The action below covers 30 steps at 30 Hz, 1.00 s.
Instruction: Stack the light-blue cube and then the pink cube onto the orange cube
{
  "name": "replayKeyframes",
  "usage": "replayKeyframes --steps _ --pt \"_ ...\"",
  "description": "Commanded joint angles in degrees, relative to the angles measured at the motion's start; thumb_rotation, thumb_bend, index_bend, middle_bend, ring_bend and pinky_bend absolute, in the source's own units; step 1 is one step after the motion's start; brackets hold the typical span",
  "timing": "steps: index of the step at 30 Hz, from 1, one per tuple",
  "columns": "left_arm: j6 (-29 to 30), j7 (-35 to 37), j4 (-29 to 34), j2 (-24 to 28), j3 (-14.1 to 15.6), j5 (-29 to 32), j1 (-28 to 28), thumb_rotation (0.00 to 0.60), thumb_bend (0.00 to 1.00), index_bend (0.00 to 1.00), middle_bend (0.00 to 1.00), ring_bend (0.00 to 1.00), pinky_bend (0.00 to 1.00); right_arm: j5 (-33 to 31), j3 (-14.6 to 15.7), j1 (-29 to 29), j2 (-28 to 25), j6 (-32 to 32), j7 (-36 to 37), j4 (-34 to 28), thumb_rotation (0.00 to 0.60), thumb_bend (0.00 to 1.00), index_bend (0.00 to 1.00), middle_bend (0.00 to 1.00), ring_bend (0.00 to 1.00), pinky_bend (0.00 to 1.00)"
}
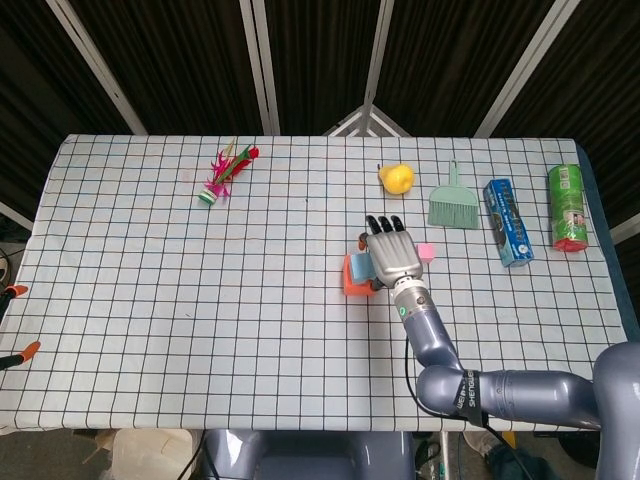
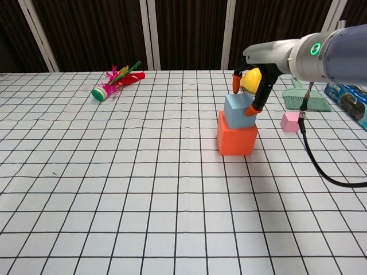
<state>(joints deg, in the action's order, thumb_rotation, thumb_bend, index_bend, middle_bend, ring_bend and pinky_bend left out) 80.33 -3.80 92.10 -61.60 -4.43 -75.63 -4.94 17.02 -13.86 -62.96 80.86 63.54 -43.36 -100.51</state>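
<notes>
The light-blue cube (image 2: 238, 110) sits flat on top of the orange cube (image 2: 236, 140) near the table's middle. In the head view my right hand (image 1: 392, 255) covers only the right edge of the light-blue cube (image 1: 358, 266) and the orange cube (image 1: 351, 284). From the chest my right hand (image 2: 258, 86) hovers over the stack with its fingers apart. One orange fingertip is lifted above the cube's top and another is close by its right edge. The small pink cube (image 2: 291, 121) lies on the cloth to the right of the stack (image 1: 426, 252). My left hand's fingertips show at the far left edge of the head view.
A yellow fruit (image 1: 396, 178), a green brush-pan (image 1: 454, 205), a blue box (image 1: 507, 222) and a green can (image 1: 567, 207) line the far right. A pink-green shuttlecock (image 1: 225, 172) lies at the far left.
</notes>
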Motion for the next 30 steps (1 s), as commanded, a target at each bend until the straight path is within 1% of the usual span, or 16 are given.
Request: replayKeyframes --steps 1,8,10,15,18,24,30 --pt "0.03 0.06 -0.02 0.01 -0.02 -0.01 0.01 0.600 0.21 0.21 0.01 0.00 0.02 -0.04 -0.09 -0.01 -0.06 0.12 0.00 -0.12 0.600 0.25 0.36 0.07 0.07 0.00" --pt "-0.08 0.07 0.00 0.02 0.01 0.00 -0.01 0.600 0.21 0.21 0.01 0.00 0.02 0.03 -0.31 -0.15 0.12 0.55 -0.12 -0.08 0.600 0.25 0.35 0.07 0.07 0.00" --pt "-0.08 0.09 -0.02 0.03 -0.01 0.04 -0.01 0.600 0.21 0.21 0.01 0.00 0.02 -0.14 -0.27 -0.25 -0.05 0.68 -0.48 -0.30 0.600 0.25 0.34 0.07 0.07 0.00" --pt "-0.05 0.33 -0.08 0.12 -0.05 0.06 0.04 0.600 0.21 0.21 0.01 0.00 0.02 -1.00 0.34 -0.12 -0.92 1.03 -1.50 -0.94 0.600 0.25 0.26 0.07 0.07 0.00" --pt "0.02 0.47 -0.05 0.19 -0.02 -0.01 0.10 0.600 0.21 0.21 0.01 0.00 0.02 -0.93 0.98 0.55 -1.65 0.71 -1.28 -0.90 0.600 0.25 0.26 0.07 0.07 0.00" --pt "0.12 0.32 -0.07 0.16 -0.05 0.08 0.16 0.600 0.21 0.21 0.01 0.00 0.02 2.20 4.15 3.30 -4.50 -0.69 -0.18 -0.03 0.600 0.24 0.25 0.07 0.07 0.00" --pt "0.09 -0.85 0.01 -0.22 -0.17 0.59 0.07 0.600 0.21 0.21 0.01 0.00 0.02 8.69 8.60 6.80 -6.68 -2.73 1.56 2.95 0.600 0.24 0.25 0.07 0.07 0.00"
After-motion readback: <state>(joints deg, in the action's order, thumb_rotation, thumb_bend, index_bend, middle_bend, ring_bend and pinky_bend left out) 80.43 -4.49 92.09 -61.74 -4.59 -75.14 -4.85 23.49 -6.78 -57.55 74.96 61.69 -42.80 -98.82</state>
